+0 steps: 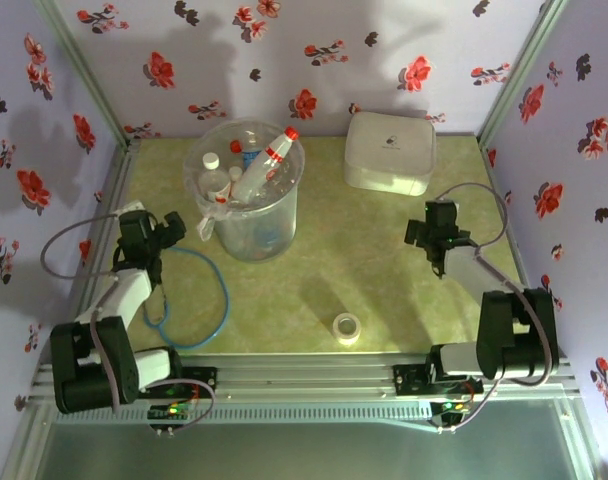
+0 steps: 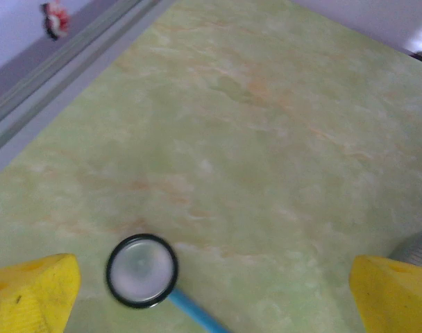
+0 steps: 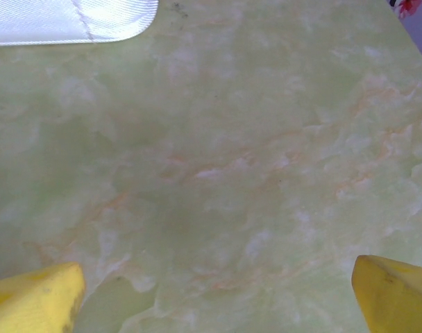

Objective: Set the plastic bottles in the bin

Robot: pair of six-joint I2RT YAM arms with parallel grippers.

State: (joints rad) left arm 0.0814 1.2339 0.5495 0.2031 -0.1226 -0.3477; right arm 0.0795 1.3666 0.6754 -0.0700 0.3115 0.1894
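Nearest, a tape roll (image 1: 346, 327) lies on the bench (image 1: 384, 270) by its front edge. A blue cable (image 1: 225, 295) loops beside the left arm; up close it ends in a blurred, black-rimmed disc (image 2: 141, 270). The left jaws stand wide open with the disc in view between them, their yellow fingertips (image 2: 32, 295) cut off by the frame. The right jaws are likewise wide and empty. Farther back, the bottles (image 1: 266, 165) lie piled in the bin (image 1: 259, 235), the lower ones hard to count. A white box (image 1: 388, 152) stands back right.
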